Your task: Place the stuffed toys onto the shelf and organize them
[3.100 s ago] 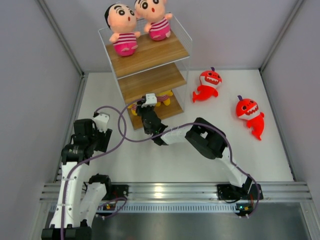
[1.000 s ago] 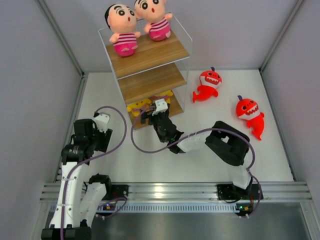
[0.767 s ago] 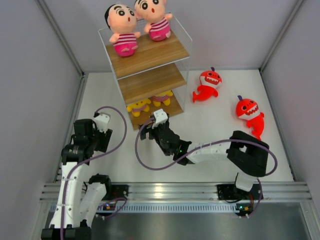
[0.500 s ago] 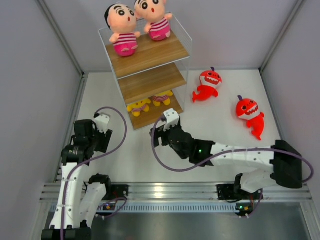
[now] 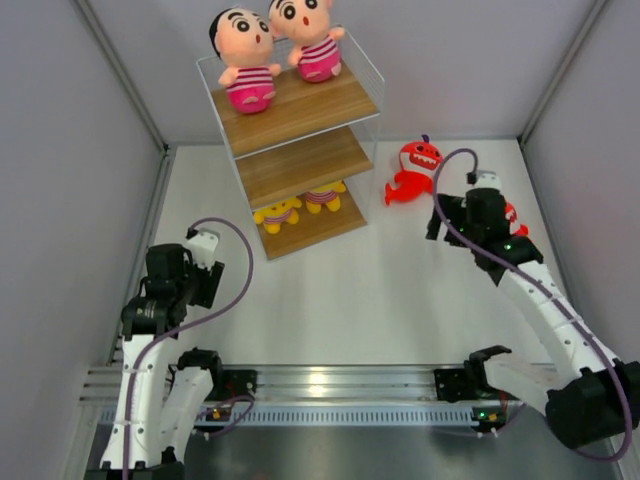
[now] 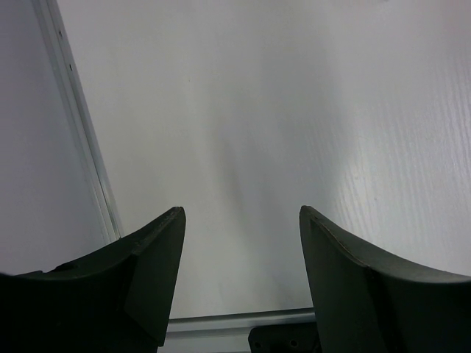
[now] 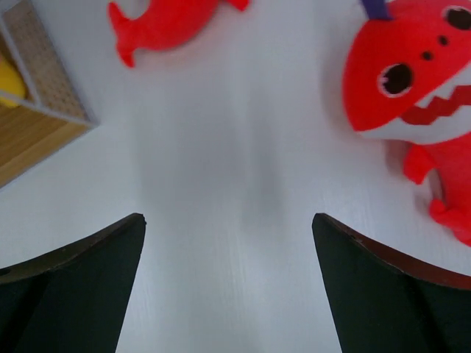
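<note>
Two boy dolls [image 5: 245, 62] sit on the shelf's [image 5: 300, 112] top board, two yellow dolls [image 5: 279, 212] on its bottom board, and two red sharks [image 7: 409, 88] lie on the table [image 5: 350, 290] to its right. The right gripper [image 7: 228, 220] hangs wide apart and empty near one shark. The left gripper [image 6: 241, 213], less wide open and empty, hangs over the table's left side.

White table [image 5: 380, 290], shelf [image 5: 300, 165], two red sharks [image 7: 176, 22] [image 7: 412, 95]
</note>
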### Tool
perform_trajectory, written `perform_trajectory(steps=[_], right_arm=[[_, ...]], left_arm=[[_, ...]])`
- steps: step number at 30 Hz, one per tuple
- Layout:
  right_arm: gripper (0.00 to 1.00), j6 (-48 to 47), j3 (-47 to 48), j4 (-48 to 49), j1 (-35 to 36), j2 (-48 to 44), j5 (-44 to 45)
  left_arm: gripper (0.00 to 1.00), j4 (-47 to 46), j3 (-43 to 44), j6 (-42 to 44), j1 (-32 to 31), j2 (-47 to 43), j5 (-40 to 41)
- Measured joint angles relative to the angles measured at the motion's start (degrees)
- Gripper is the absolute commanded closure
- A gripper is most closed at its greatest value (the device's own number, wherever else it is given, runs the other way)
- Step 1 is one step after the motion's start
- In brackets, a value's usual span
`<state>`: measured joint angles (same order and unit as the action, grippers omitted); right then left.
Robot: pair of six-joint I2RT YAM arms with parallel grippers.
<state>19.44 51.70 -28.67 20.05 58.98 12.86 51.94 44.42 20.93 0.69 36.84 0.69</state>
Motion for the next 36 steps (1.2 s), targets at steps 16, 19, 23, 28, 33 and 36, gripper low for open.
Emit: perform_trajectory(steps=[16,19,23,28,33,36], right_arm=[[0.04,2.4,-6.3,10.3,-40.9,16.0,-1.6],[0.06,2.9,-6.3,13.1,-41.4,21.5,-1.9],[0.11,2.3,-6.3,15.6,-42.6,27.9,-3.1],[0.36,-0.1,-4.0,17.2,-43.5,32.2,-5.9],[0.86,-1.1,-3.9,19.9,-44.5,32.6,-10.5],[1.00,-1.4,-4.0,20.4,-44.6,32.1,-12.8]], left_arm=[[0.22,-2.5,-3.2,1.7,-5.7,2.4,3.5],[0.23,-2.7,-4.0,1.6,-5.7,5.3,4.5],[0.23,-3.5,-4.0,1.5,-5.6,8.4,5.0],[0.24,-4.0,-3.9,1.4,-4.8,9.9,4.7],[0.24,-4.0,-3.5,1.2,-3.3,10.3,4.4],[0.24,-4.1,-3.2,1.2,-2.8,10.3,3.8]])
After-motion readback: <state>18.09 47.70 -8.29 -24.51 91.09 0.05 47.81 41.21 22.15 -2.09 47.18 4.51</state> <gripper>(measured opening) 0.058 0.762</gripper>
